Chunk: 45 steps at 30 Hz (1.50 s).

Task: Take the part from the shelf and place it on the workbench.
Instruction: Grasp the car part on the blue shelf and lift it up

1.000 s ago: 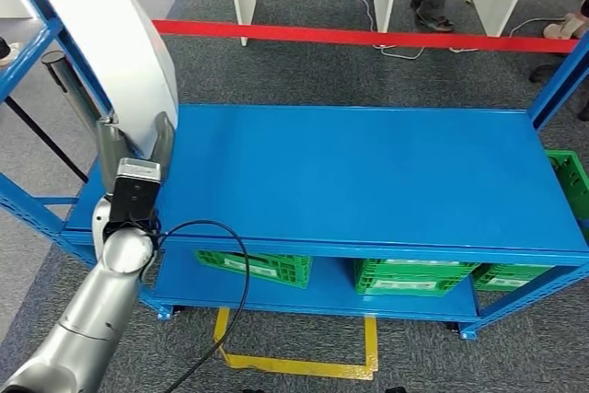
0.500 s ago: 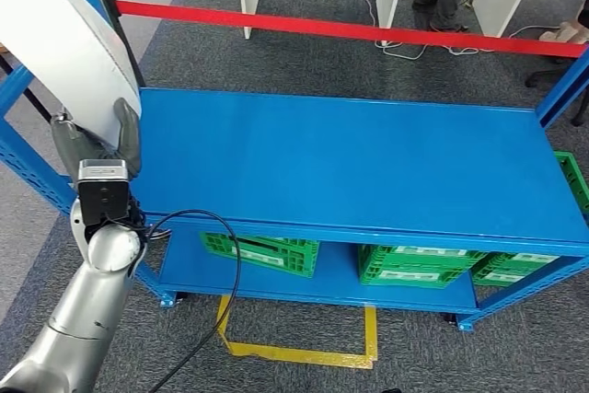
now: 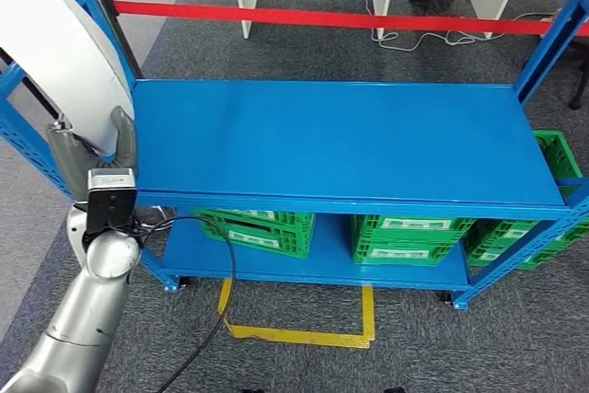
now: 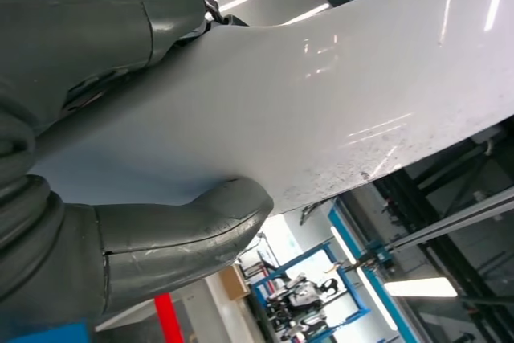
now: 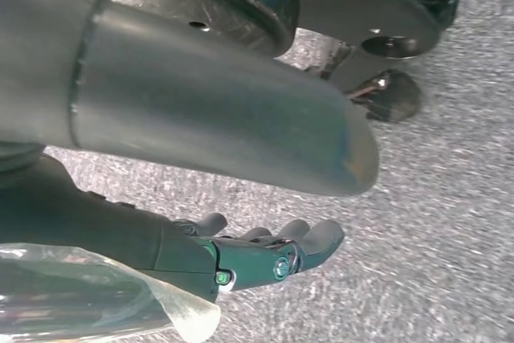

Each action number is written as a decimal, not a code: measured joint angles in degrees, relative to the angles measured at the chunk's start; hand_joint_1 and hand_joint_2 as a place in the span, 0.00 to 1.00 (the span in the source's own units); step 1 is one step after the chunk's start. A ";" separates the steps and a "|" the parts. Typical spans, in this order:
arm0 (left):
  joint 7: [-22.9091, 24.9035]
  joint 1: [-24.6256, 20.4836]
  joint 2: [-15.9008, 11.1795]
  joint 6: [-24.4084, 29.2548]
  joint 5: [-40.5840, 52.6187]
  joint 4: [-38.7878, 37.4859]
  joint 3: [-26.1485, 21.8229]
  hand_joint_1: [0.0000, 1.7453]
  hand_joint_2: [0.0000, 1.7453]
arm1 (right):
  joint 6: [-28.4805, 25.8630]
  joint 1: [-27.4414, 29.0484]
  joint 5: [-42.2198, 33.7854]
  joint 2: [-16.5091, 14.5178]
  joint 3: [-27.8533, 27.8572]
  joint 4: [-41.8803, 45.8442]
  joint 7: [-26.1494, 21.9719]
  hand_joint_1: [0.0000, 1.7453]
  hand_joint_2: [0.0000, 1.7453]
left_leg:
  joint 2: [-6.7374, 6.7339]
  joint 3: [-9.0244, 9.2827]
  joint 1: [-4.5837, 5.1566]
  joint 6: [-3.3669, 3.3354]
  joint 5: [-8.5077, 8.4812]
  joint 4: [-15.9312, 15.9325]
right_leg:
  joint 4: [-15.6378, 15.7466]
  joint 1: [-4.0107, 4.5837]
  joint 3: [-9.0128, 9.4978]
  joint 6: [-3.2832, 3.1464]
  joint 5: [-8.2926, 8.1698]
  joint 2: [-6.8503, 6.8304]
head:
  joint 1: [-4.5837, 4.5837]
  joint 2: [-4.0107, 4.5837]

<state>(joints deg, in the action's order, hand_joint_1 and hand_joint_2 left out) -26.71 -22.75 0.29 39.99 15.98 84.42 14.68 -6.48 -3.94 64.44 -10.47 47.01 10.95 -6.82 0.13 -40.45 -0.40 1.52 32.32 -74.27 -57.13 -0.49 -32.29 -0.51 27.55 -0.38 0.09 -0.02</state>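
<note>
**Head view: left hand carries the white part at the shelf's left end**

Head view, far left: the left hand [image 3: 94, 149] is clamped on the lower edge of the white part [image 3: 51, 48], a big curved glossy panel held upright and high, off the blue shelf [image 3: 333, 140] (probably raised so it clears the frame upright while carried). The left wrist view shows the thumb [image 4: 181, 234] pressed on one face of the part [image 4: 340, 110] and the fingers on the other, a pinch across the thin sheet. The shelf's top deck is beside the part, not touching it. Green crates [image 3: 399, 236] sit on the lower deck, a yellow floor marking [image 3: 295, 329] in front, red tape [image 3: 347, 20] behind. The right hand [image 5: 273, 251] hangs over grey carpet, fingers loosely apart, holding nothing. No workbench identifiable; placing is not yet done.
</note>
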 joint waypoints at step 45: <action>-0.44 3.75 0.15 0.05 5.25 1.07 -2.61 1.00 1.00 | 8.17 0.36 -2.65 -0.23 2.63 -0.10 -3.76 0.00 0.00 | -0.45 7.76 0.17 -3.16 -5.95 17.25 | -15.84 0.00 -5.93 2.75 9.08 0.29 | 0.57 0.00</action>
<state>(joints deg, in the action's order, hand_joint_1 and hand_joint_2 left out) -27.15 -19.00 0.44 40.04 21.23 85.48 12.08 1.69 -3.58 61.79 -10.70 49.64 10.85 -10.58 -0.32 -32.70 -0.23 -1.64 26.37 -57.01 -72.97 -0.49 -38.22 2.24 36.64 -0.09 0.67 -0.02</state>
